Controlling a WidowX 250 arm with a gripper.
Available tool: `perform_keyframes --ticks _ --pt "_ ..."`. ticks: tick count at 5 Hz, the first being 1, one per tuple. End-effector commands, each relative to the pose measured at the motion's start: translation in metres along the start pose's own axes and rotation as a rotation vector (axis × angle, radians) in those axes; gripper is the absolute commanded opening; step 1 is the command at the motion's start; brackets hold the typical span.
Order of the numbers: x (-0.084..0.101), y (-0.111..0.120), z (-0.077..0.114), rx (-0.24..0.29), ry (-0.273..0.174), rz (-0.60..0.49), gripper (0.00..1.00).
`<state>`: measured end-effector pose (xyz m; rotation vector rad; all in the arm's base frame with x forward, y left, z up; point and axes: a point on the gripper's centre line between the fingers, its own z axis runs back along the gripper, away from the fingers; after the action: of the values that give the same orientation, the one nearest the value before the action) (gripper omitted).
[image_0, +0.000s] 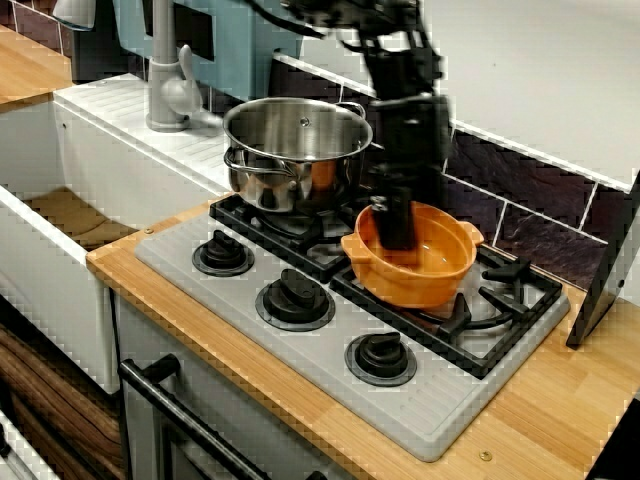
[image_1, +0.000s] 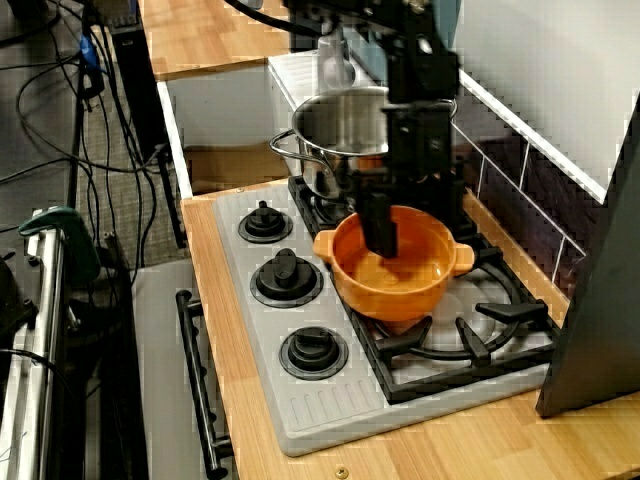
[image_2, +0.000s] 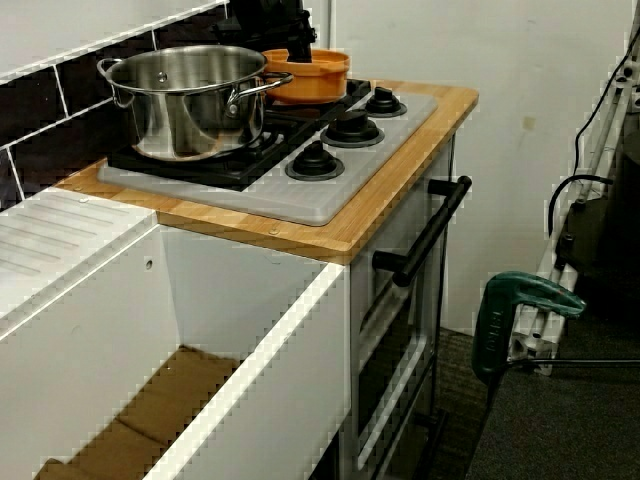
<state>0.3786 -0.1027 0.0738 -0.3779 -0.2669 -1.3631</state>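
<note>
The gripper (image_0: 393, 232) reaches down at a slant into the orange bowl (image_0: 412, 285), with its black tip low inside, close to the wall on the side of the steel pot (image_0: 295, 150). In the view facing the stove and in the view from the stove's end the fingers show only as one dark, blurred block; I cannot tell if they are apart, pressed together, or pinching the rim. In the view from across the sink the tip is hidden behind the bowl's rim.

The orange bowl has two small ear handles; it sits upright on the black grate (image_0: 505, 268) over the right burner. The steel pot stands on the left part of the same grate, just beside the bowl; whether the two touch is not clear; an orange reflection shows on the pot's wall.

In front of the grate three black knobs (image_0: 295, 298) lie in a row on the grey stove top (image_0: 330, 355); this top is set into the wooden counter (image_0: 560, 400). To the left is the white sink (image_0: 55, 290) with a grey faucet (image_0: 165, 85); dark tiles (image_0: 540, 215) run along the wall behind. Under the counter is a black oven handle (image_2: 432, 228); a green clamp (image_2: 520, 305) is well apart, beside the oven.
</note>
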Motion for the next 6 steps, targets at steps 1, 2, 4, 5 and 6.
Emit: perform_keyframes --ticks 1,2,4,5,6 --pt "0.0058 -0.0088 0.0325 0.093 -0.049 -0.056 1.0" --pt "0.0068 -0.0104 0.0321 0.096 -0.054 -0.056 1.0" --pt "0.0133 -0.011 0.0281 0.114 -0.019 -0.055 0.0" --pt "0.0141 -0.0123 0.0268 0.114 -0.014 -0.055 0.0" --pt "0.0113 -0.0101 0.029 0.109 -0.022 -0.05 0.0"
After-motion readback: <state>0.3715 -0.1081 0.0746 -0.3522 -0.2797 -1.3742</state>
